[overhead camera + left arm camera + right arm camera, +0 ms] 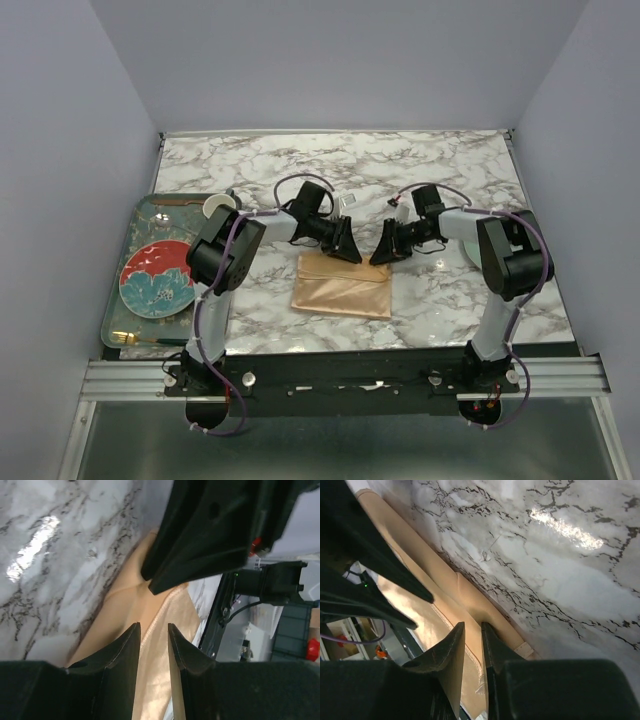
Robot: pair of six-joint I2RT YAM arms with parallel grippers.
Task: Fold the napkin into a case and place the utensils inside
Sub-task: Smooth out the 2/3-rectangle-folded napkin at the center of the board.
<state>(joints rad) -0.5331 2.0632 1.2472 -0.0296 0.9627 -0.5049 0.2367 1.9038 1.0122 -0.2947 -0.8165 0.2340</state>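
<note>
Peach-orange napkin (342,284), half folded on the bench (430,170) just beneath the left fingers (120,665) (parted, empty) and right fingers (447,655) (grip unclear); the next fold likely calls for pinching one edge.

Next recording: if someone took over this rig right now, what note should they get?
Left tool: jaws narrowly parted, nothing between them, at the napkin's far edge.
Right tool: the same, facing the left one.
Napkin: folded into a flat rectangle on the table, between the arms.
Utensils: at the near and far ends of the grey tray, far left, not yet picked up.
Done: napkin partly folded.
Left: finish the case, fetch the utensils, slip them inside.
</note>
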